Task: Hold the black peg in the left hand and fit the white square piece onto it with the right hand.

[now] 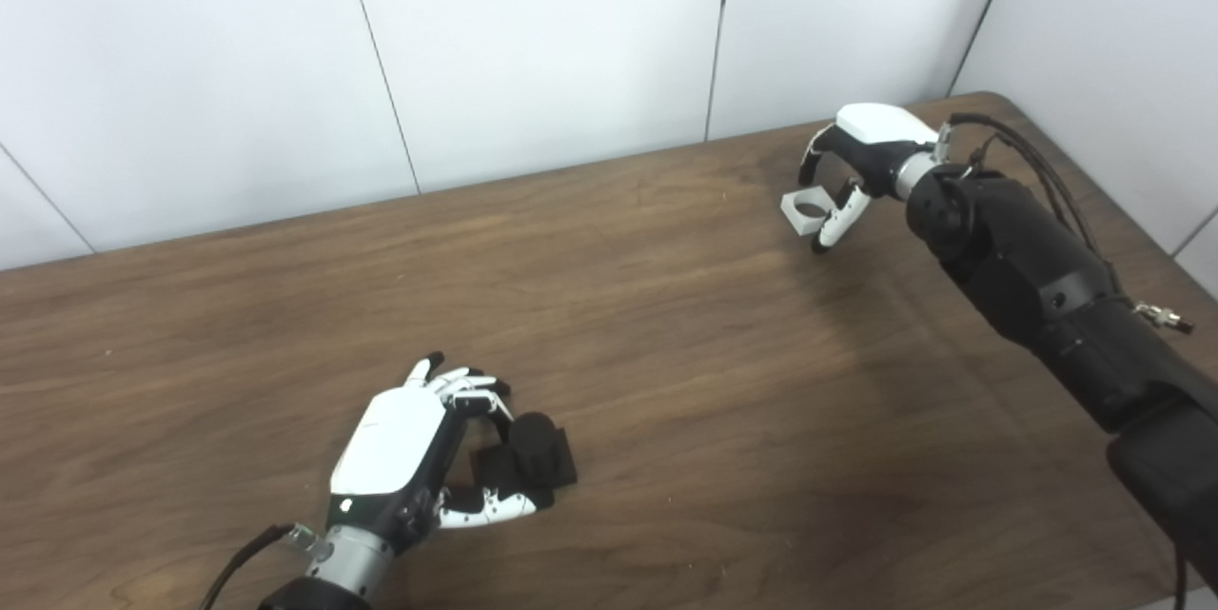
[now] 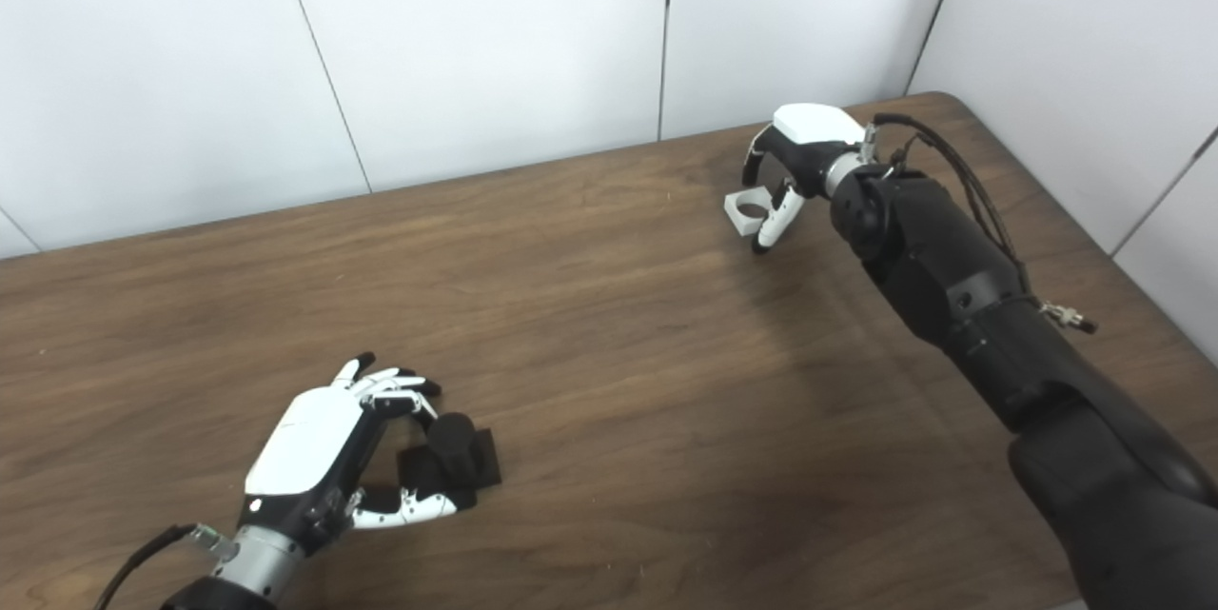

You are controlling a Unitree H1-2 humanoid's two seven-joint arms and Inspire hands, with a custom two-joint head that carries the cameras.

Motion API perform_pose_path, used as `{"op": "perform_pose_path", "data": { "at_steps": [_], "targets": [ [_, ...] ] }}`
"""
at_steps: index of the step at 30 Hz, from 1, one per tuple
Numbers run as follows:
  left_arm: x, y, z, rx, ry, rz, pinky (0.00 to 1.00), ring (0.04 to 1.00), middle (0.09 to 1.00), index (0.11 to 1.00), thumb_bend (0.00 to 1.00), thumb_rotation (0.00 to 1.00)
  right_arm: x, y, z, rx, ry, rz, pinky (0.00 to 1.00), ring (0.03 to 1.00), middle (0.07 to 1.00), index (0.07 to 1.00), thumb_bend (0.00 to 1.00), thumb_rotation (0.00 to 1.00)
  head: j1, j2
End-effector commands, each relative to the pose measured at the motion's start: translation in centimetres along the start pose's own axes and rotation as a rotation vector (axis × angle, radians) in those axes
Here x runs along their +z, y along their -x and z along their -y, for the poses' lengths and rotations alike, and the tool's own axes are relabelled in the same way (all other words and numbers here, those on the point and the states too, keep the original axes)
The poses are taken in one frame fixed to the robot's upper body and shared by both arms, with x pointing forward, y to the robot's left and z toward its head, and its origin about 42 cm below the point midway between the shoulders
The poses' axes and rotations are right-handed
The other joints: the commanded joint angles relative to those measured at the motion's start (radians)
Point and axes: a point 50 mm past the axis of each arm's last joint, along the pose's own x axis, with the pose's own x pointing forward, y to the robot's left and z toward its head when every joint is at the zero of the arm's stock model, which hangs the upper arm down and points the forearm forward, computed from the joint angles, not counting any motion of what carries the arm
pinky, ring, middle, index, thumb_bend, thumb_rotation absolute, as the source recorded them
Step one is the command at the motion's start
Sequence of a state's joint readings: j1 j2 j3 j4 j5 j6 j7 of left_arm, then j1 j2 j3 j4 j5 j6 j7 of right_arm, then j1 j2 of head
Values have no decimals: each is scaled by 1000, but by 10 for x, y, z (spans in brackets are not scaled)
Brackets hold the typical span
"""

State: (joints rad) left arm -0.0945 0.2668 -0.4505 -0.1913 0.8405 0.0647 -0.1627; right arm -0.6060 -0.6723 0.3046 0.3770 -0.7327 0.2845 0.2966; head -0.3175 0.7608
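Observation:
The black peg point(image 1: 535, 453), a short round post on a square base, rests on the wooden table point(image 1: 666, 353) at the lower left. My left hand point(image 1: 409, 448) is closed around it, with fingers behind the post and the thumb against the base's front edge. The white square piece point(image 1: 804, 208), which has a round hole, is at the far right of the table. My right hand point(image 1: 861, 153) arches over it, with fingers curled behind it and the thumb against its near side. I cannot tell whether the piece is lifted off the table.
White wall panels point(image 1: 533, 39) stand right behind the table's far edge. The table's rounded far right corner point(image 1: 990, 101) is close to my right hand. Cables point(image 1: 1037, 163) run along the right forearm.

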Motion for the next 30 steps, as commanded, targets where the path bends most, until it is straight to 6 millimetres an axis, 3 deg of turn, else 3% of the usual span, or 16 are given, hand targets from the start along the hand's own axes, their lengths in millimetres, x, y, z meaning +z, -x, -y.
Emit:
{"op": "perform_pose_path", "data": {
  "at_steps": [1,3,4,7,30],
  "targets": [
    [-4,8,8,-76,-16,-19,1000,854,762,484,524,56,-5,-2,22,-55,3,-20,955,961,875,596,851,124,0,0],
    [-5,8,8,-75,-14,-20,1000,853,762,484,524,56,-4,-2,22,-52,-3,-17,949,961,871,589,847,117,-1,1],
    [-5,8,8,-74,-14,-20,1000,852,761,484,524,56,-4,-2,22,-50,-4,-16,948,962,870,531,657,130,-1,1],
    [-5,8,7,-72,-9,-22,1000,851,760,484,524,56,-3,-3,20,-44,-10,-12,937,961,862,494,539,137,0,3],
    [-4,9,8,-70,-13,-21,1000,858,763,483,524,56,-2,8,20,-62,-16,40,915,927,811,484,522,125,4,9]
  ]
}}
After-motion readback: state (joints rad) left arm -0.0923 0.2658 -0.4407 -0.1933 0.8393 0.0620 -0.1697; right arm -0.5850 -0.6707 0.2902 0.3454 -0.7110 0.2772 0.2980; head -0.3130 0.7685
